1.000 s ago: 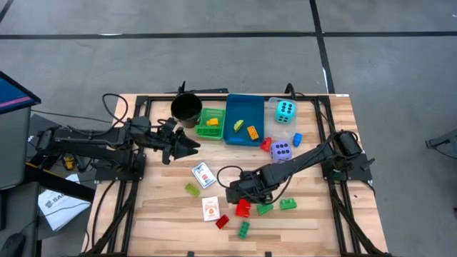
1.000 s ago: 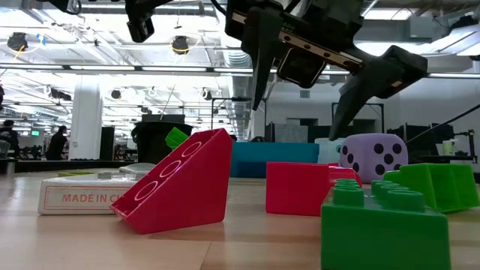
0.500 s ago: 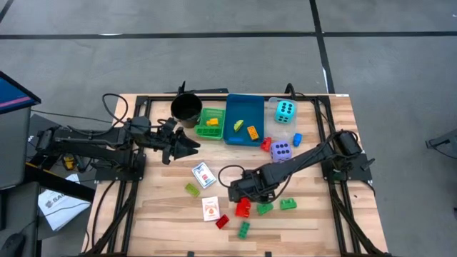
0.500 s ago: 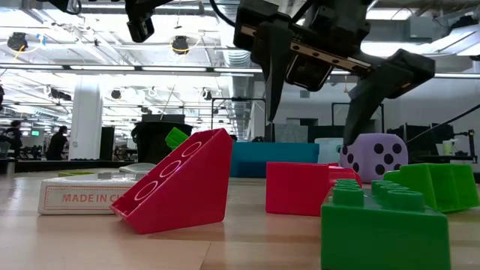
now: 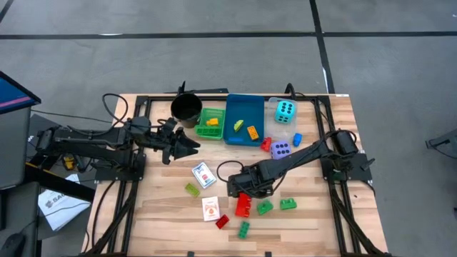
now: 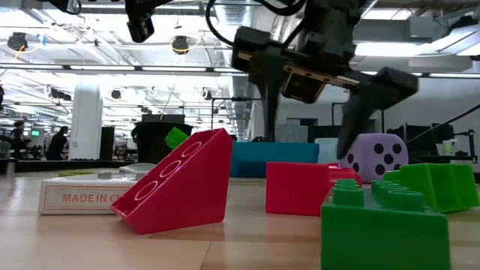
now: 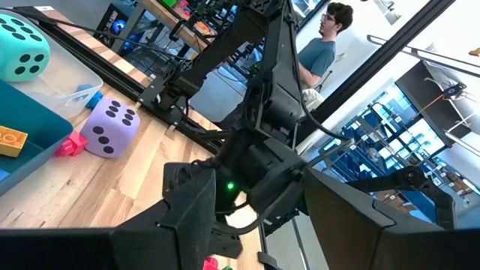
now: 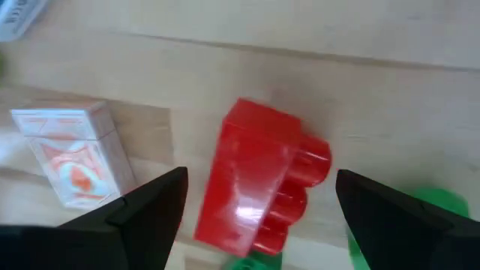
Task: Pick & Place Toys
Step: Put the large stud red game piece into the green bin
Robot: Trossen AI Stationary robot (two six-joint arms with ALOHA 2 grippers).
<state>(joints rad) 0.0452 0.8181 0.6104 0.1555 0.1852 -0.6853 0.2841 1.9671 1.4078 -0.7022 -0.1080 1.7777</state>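
A red brick (image 5: 243, 205) lies on its side on the wooden table, seen from above in the right wrist view (image 8: 259, 184) and low in the low view (image 6: 300, 187). My right gripper (image 5: 243, 191) hangs just over it, pointing steeply down and open. Its two fingers (image 8: 150, 210) stand on either side of the brick and above it, touching nothing (image 6: 307, 142). My left gripper (image 5: 191, 148) waits open and level at the table's left, nothing between its fingers (image 7: 255, 225). A smaller red brick (image 5: 223, 221) rests tilted near the front.
Close by lie green bricks (image 5: 265, 208), (image 5: 288, 204), (image 5: 244, 228) and card packs (image 5: 211, 208), (image 5: 203, 175). A purple die (image 5: 280, 150) sits behind. At the back stand a black cup (image 5: 186, 108), green tray (image 5: 211, 123), blue tray (image 5: 244, 128) and cyan die (image 5: 285, 111).
My right gripper has sunk toward the red brick, shifting slightly sideways, and has stayed open. The brick has not moved.
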